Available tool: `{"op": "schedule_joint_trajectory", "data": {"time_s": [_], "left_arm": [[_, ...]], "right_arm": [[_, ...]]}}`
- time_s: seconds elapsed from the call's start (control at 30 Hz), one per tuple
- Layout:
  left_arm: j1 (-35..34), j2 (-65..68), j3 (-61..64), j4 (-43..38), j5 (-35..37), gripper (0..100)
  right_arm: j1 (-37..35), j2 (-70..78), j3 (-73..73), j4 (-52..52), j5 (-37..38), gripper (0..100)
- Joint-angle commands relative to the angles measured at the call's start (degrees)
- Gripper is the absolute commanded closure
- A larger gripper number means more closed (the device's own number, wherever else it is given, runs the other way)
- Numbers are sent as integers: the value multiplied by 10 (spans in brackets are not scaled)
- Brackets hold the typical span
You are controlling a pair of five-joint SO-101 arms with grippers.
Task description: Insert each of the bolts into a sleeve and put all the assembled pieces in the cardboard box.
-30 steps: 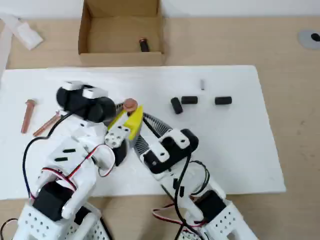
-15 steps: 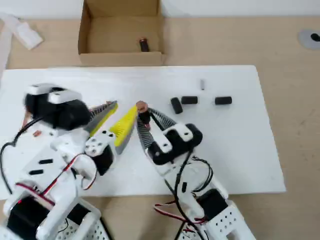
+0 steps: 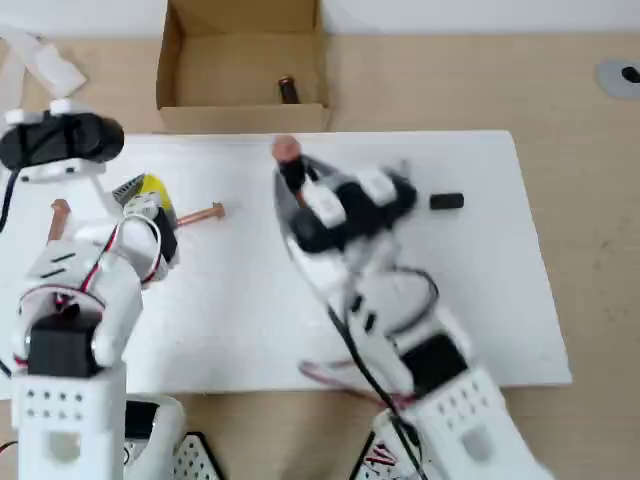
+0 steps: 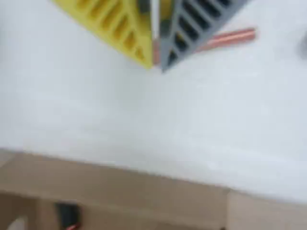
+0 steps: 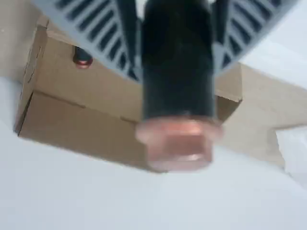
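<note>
Right gripper (image 3: 291,170) advanced toward 12 o'clock box (image 3: 168,62), pinching stiff, light bolt (image 5: 178,143) by its sleeve (image 5: 177,62); left gripper (image 4: 157,60) pressed together.

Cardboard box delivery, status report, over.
Right gripper shut on assembled piece, just short of cardboard box. Left gripper shut beside loose bolt. Nothing blocking.

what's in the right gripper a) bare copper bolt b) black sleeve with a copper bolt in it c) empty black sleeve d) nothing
B: the right gripper is shut on a black cylindrical sleeve, and the head of a copper bolt sticks out of the sleeve's end.
</note>
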Motion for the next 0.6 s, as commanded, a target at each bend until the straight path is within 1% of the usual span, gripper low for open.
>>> {"op": "schedule_joint_trajectory", "data": {"time_s": [0.0, 0.1, 0.27, 0.33, 0.57], "left_arm": [[-15, 14, -14, 2, -44, 993], [-16, 11, 0, 3, -70, 993], [-17, 11, 1, 40, -118, 993], [-30, 11, -2, 48, -133, 993], [-76, 11, 3, 49, -136, 993]], "right_arm": [[15, 152, -155, -25, 5, 989], [37, 273, -256, -25, 16, 989], [81, 469, -424, -25, 16, 989], [95, 546, -493, -24, 17, 989], [124, 797, -688, -12, 13, 989]]}}
